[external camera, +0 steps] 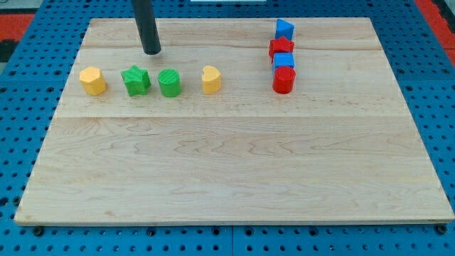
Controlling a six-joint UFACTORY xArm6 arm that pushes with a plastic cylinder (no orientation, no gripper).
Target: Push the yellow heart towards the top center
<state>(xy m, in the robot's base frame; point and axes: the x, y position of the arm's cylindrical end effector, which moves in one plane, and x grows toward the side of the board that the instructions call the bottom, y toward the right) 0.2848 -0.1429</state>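
The yellow heart (211, 80) sits on the wooden board (234, 163) left of centre in the upper part. My tip (151, 52) touches the board above the green star (135, 80) and the green cylinder (170, 83), up and to the view's left of the heart, well apart from it. A yellow hexagon block (93, 80) lies at the far left of the same row.
A column of blocks stands at the upper right: a blue block (284, 29), a red star (281, 48), a blue cube (284, 61) and a red cylinder (284, 80). A blue pegboard (21, 142) surrounds the board.
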